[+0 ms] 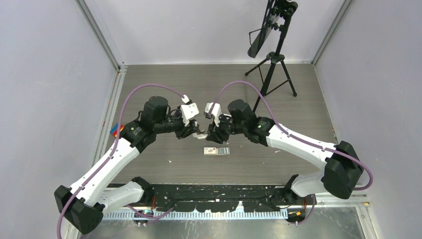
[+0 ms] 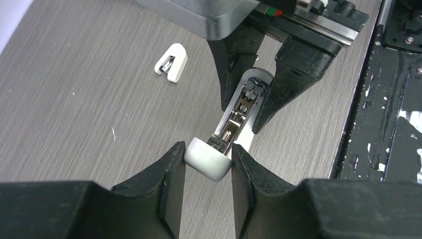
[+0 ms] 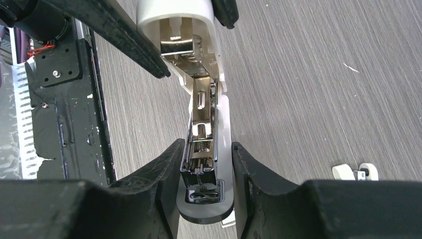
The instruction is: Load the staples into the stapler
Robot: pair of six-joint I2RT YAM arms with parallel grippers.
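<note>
The slim white stapler (image 1: 202, 133) hangs above the table between my two grippers, its silver inner channel (image 3: 203, 112) exposed. My left gripper (image 2: 208, 150) is shut on its rounded white end (image 2: 209, 160). My right gripper (image 3: 207, 148) is shut on the opposite end, with both pads against the stapler's sides beside the dark anvil plate (image 3: 204, 196). In the top view the left gripper (image 1: 195, 130) and the right gripper (image 1: 209, 133) meet nose to nose. The staples' small white box with its grey tray (image 1: 217, 151) lies flat on the table just in front of them. No loose staple strip shows.
A small white staple remover lies on the wood-grain table beyond the grippers and also shows at the right of the right wrist view. A black tripod (image 1: 271, 69) stands at the back right. The black base rail (image 1: 224, 194) runs along the near edge.
</note>
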